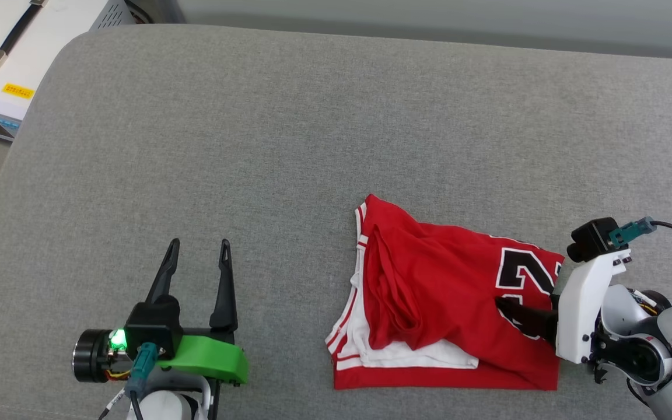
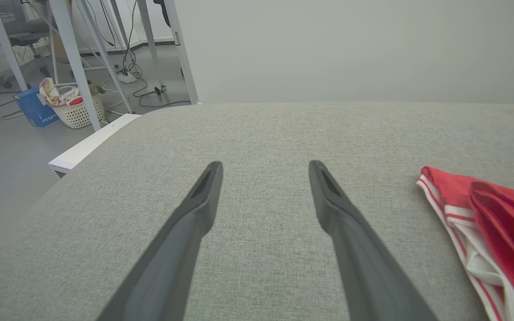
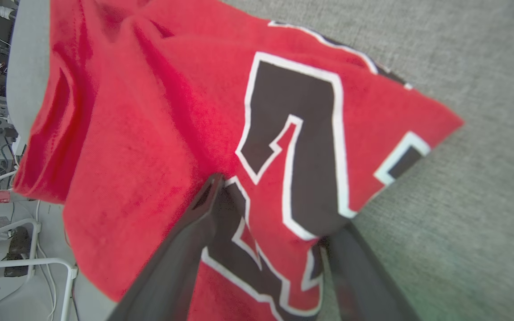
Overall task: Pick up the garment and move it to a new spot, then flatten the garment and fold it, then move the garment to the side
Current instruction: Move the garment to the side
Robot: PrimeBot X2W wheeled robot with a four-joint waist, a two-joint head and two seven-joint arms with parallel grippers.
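Right end effector point(image 1: 511, 309), jaws wide, is straddling the right edge of the folded garment point(image 1: 429, 286) to grip it; left end effector point(image 1: 199, 248) is hovering open, empty.

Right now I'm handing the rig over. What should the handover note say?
Left gripper: open, empty, over the bare grey cushion, apart from the shirt.
Right gripper: open, straddling the shirt's right edge at the number print, one finger on top and one under it. Not clamped yet.
Shirt: loosely folded, on the cushion's near side, right of centre.
Done: the fold looks made.
Left: probably grip it and move it aside.
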